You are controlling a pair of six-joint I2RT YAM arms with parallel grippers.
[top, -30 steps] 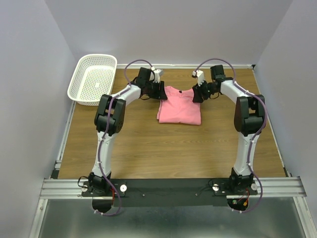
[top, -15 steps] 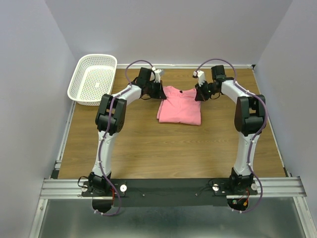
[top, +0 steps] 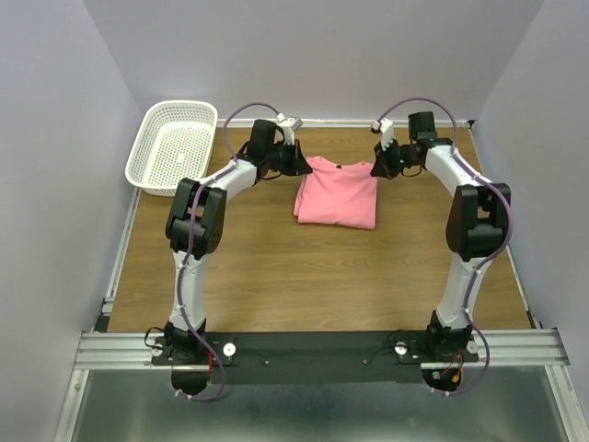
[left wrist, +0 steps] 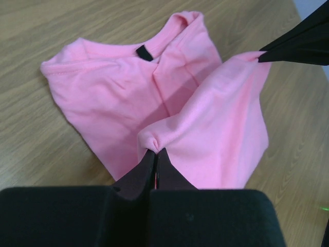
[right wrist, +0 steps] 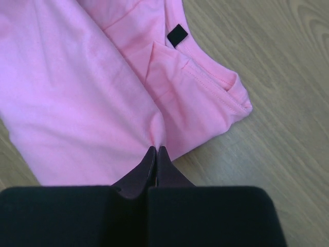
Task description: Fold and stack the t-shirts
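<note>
The pink t-shirt (top: 337,195) lies partly folded at the far middle of the wooden table, neck end away from the arm bases. My left gripper (top: 303,164) is shut on a pinch of its cloth at the far left corner; the left wrist view shows the t-shirt (left wrist: 154,98) bunched at the closed tips (left wrist: 155,151) and lifted off the layer below. My right gripper (top: 374,168) is shut on the far right corner, where the t-shirt (right wrist: 92,87) puckers at the closed tips (right wrist: 156,147). The right fingers (left wrist: 298,43) show dark in the left wrist view, cloth stretched between both grips.
A white mesh basket (top: 173,145) stands at the far left corner of the table. Grey walls close in the left, right and far sides. A metal rail (top: 313,348) carries both arm bases along the near edge.
Both grippers have shut on the shirt's far corners and moved up and slightly to the right and away from the arm bases, raising the top cloth layer. The shirt's body stays in place.
</note>
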